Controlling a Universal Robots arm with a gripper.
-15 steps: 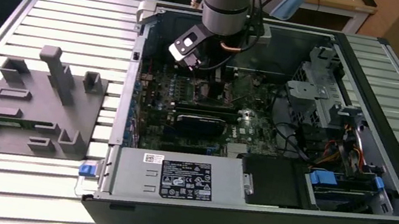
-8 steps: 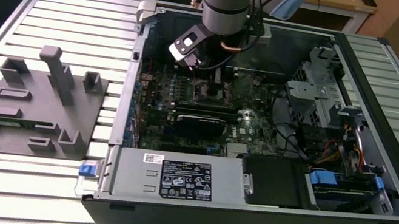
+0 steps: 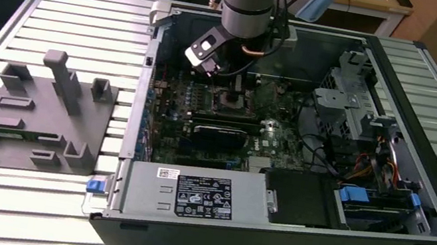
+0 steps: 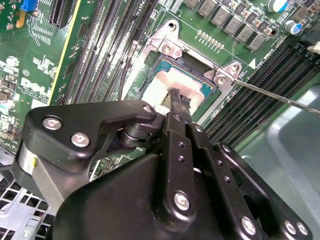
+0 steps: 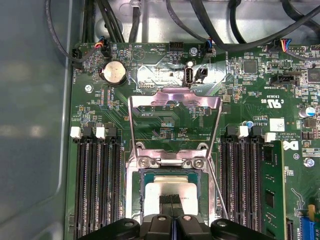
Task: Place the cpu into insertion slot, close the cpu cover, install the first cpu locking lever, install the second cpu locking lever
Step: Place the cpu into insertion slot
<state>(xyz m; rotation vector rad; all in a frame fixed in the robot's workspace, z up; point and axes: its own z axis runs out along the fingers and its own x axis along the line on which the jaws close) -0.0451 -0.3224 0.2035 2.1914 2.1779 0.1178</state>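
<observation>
The cpu (image 5: 156, 193) lies flat in the insertion slot (image 5: 201, 176), its silver top facing up; in the second wrist view the cpu (image 4: 162, 85) sits inside the slot's dark rim (image 4: 200, 67). My gripper (image 5: 171, 199) is shut, its narrow fingertips together on or just above the middle of the chip, as the gripper (image 4: 180, 97) also appears in the second wrist view. The cpu cover (image 5: 175, 96) is swung back off the slot, its window showing green board. A thin wire locking lever (image 4: 280, 96) sticks out unlatched beside the slot. In the exterior view the gripper (image 3: 231, 92) reaches into the case.
Black memory slots (image 5: 95, 185) flank the socket, and a green memory stick (image 5: 267, 185) stands on one side. Cables (image 5: 225, 30) run along the board's edge. In the exterior view a power supply (image 3: 197, 196) and drive cage (image 3: 357, 100) crowd the case; a grey fixture (image 3: 39, 118) lies on the slatted table.
</observation>
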